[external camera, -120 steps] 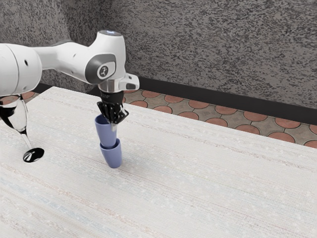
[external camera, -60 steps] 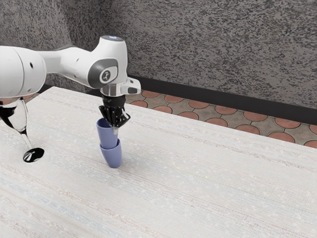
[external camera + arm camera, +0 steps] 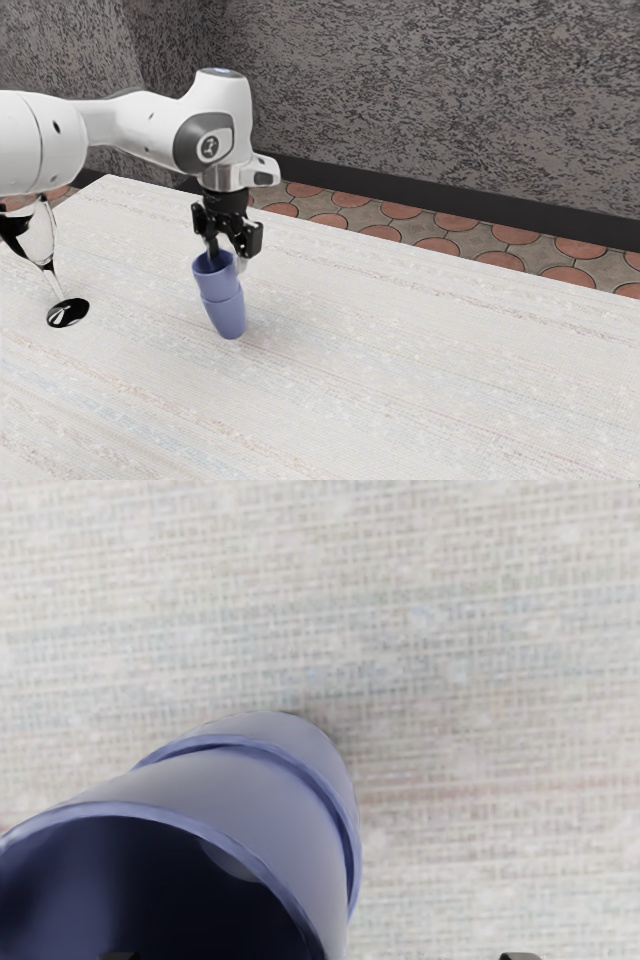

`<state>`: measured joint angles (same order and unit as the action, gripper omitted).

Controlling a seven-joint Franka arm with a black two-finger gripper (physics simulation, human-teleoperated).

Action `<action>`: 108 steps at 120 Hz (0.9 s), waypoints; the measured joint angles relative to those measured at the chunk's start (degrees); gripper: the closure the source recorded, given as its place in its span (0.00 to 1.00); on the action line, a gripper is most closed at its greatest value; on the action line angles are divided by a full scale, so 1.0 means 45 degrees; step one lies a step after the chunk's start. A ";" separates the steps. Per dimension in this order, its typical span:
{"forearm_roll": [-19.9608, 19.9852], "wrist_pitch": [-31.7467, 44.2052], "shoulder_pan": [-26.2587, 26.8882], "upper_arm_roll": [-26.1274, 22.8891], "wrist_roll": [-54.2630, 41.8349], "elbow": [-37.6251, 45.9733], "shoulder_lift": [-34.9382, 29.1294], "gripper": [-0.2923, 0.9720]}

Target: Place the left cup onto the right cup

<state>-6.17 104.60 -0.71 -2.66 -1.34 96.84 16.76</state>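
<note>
Just beneath the hand point(image 3: 227, 245), whose fingers stand spread and grip nothing, the upper cup point(image 3: 215, 280) sits nested in the lower cup point(image 3: 228, 316) on the surface point(image 3: 420, 350).

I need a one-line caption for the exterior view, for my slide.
Black two-finger gripper, fingers open, over two nested blue cups tilted on a pale wood-grain table.

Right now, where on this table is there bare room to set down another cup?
Widest: the table from the stacked cups to the exterior view's right edge. The near strip before the cups is bare too. Crowded: at the cups, under the open gripper, and narrower between them and the wine glass.
</note>
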 joint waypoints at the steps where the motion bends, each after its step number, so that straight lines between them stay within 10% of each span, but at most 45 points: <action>1: 0.0000 -0.0023 0.0000 -0.0002 0.0005 -0.0010 -0.0014 0.37; 108: 0.0210 -0.2277 0.0695 0.0032 0.0348 -0.0920 -0.2618 0.23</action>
<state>-5.22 94.35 2.42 -2.51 0.23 92.70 4.98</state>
